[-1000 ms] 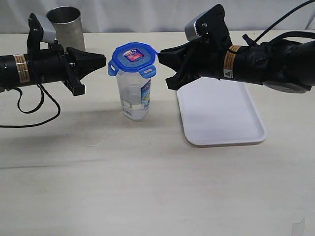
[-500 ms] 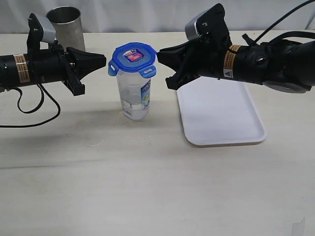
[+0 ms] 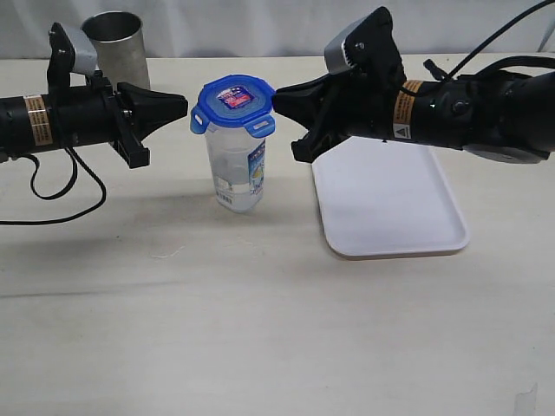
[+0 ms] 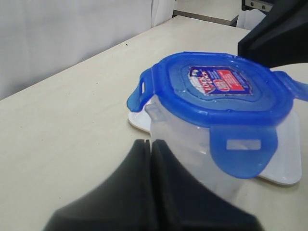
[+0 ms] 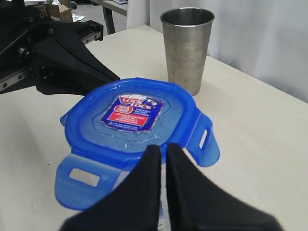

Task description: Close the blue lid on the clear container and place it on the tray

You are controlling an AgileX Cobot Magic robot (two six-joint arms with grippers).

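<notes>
Pale wood-grain counter (image 3: pixel 260 329). Carries a clear container (image 3: pixel 238 169) standing upright near the middle, with a flat white tray (image 3: pixel 390 208) near it on the right, not touching. Holds a grey metal cup (image 3: pixel 117 43) upright at the back left.

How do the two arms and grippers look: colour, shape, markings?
The left arm and right arm are black tubes, each with an orange label band. The left gripper and right gripper end in black wedge-shaped fingers tapering to a point. A grey camera sits on each wrist, and black cables trail from both.
</notes>
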